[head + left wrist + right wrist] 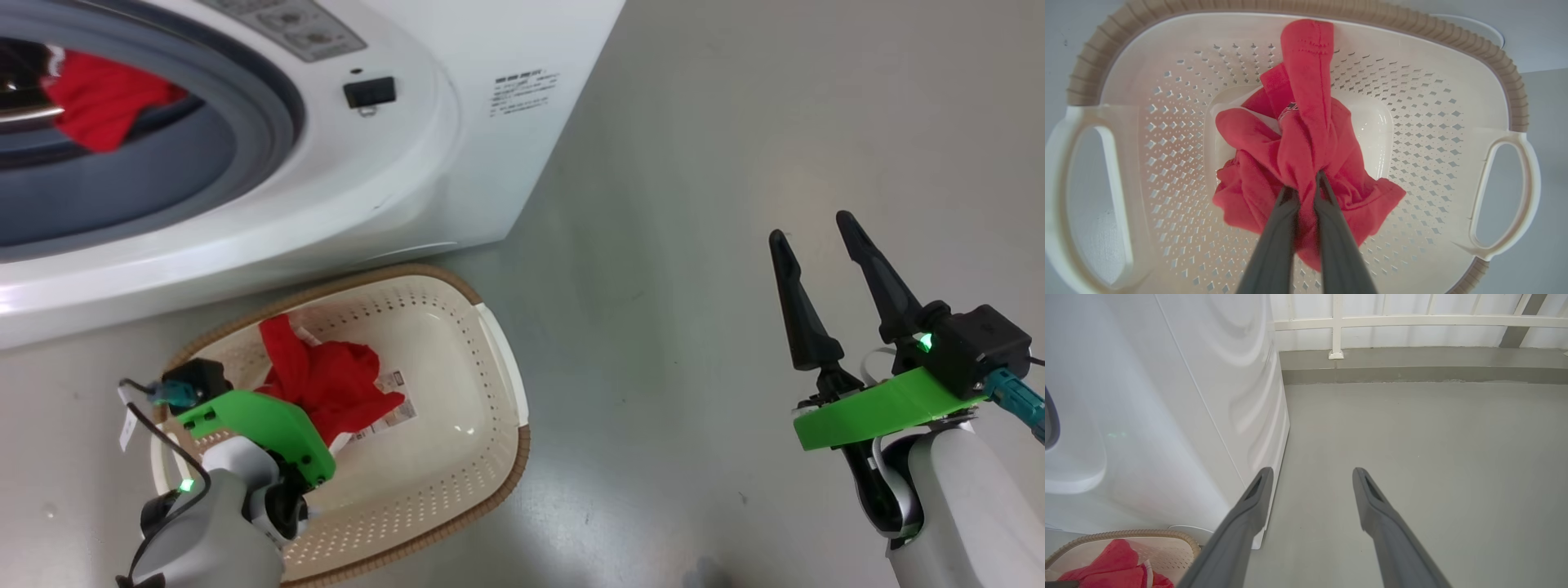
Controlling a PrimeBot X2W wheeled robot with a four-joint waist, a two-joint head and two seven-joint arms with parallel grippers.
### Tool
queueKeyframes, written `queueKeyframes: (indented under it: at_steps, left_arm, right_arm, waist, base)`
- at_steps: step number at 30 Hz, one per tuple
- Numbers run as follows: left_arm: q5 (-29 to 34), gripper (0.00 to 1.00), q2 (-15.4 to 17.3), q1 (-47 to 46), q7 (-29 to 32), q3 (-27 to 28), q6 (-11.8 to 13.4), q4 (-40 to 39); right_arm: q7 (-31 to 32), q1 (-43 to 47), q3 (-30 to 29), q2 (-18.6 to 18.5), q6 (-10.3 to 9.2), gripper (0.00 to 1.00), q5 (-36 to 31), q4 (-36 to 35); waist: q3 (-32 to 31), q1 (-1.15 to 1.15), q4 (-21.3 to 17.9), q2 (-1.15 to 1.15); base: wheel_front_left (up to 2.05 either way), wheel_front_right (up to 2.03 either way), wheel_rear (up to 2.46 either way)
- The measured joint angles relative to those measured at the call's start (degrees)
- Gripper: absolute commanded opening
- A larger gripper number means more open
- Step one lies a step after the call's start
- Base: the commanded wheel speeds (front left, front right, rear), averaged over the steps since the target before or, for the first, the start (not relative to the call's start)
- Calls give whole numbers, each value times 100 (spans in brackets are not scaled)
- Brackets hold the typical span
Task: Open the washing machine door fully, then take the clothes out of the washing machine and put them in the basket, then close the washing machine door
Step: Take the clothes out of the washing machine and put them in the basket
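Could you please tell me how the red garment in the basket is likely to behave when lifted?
Probably floppy: the red garment droops in loose folds around the left gripper, whose fingers are shut on a bunch of it. Likely light, being a small bundle of thin-looking cloth.

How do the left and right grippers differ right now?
The left gripper is shut on a red garment; the right gripper is open, holding nothing. The left gripper points down into the basket; the right gripper hovers over floor beside the washing machine. Both have long dark fingers.
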Motion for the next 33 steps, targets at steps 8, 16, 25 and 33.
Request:
queueKeyframes:
  at_steps: [8, 16, 25, 33]
  left_arm:
    - [44, 76, 27, -87, -194, -90, 53, 143]
    - [-1, 100, 25, -13, -691, -119, -256, 170]
    - [-76, 100, 1, 339, -1454, -278, -766, 109]
    - [107, 100, -18, 582, -1816, -527, -906, -659]
  right_arm:
    - [0, -63, 29, 0, 0, 100, 4, 18]
    - [0, -58, -27, 8, 0, 100, 4, 64]
    - [0, 59, -244, 4, 0, 100, -46, 148]
    - [0, 326, -411, -43, 0, 100, -154, 171]
  waist:
    - [118, 0, -135, 0]
    - [-111, 0, -68, 0]
    - [-490, 0, 129, 0]
    - [-927, 0, 371, 0]
  base:
    - [0, 0, 0]
    - [0, 0, 0]
    - [0, 0, 0]
    - [0, 0, 0]
